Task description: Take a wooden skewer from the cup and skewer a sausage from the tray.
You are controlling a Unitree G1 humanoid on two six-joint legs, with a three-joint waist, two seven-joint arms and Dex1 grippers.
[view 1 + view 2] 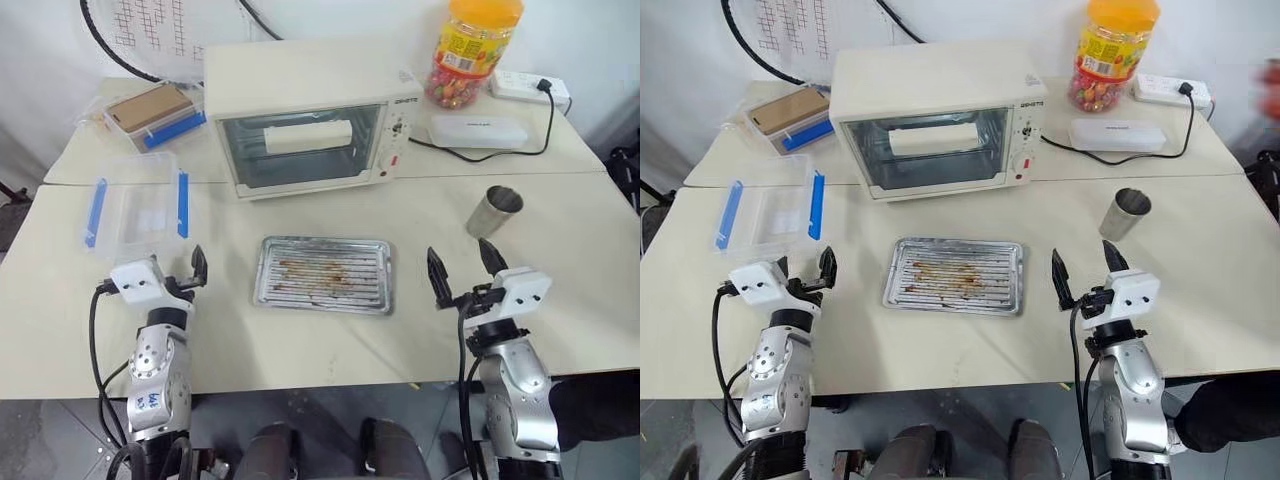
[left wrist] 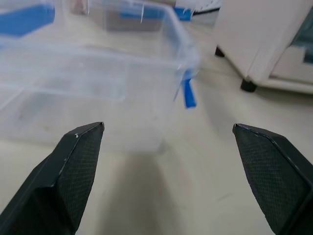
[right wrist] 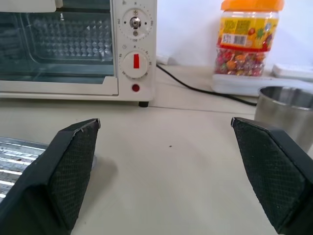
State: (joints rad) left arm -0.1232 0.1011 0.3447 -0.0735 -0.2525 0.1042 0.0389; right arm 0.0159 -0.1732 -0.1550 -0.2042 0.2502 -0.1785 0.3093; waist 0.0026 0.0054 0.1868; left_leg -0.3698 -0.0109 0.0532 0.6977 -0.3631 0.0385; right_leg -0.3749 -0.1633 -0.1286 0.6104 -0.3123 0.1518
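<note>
The silvery metal cup (image 1: 494,211) stands on the table at the right, just beyond my right gripper (image 1: 460,254), which is open with nothing between its fingers. In the right wrist view the cup (image 3: 286,115) sits ahead of one fingertip, and a corner of the tray (image 3: 19,156) lies by the other. The shallow metal tray (image 1: 370,290) lies at the table's middle, its ridged bottom brown-stained and bare. My left gripper (image 1: 175,270) is open and holds nothing, left of the tray. The wooden skewer and the sausage are out of view.
A white toaster oven (image 1: 305,120) stands behind the tray. A clear plastic box with blue clips (image 1: 135,205) lies just beyond my left gripper. At the back right are a candy jar (image 1: 475,50), a white case (image 1: 478,131), and a power strip (image 1: 530,88) with a black cable.
</note>
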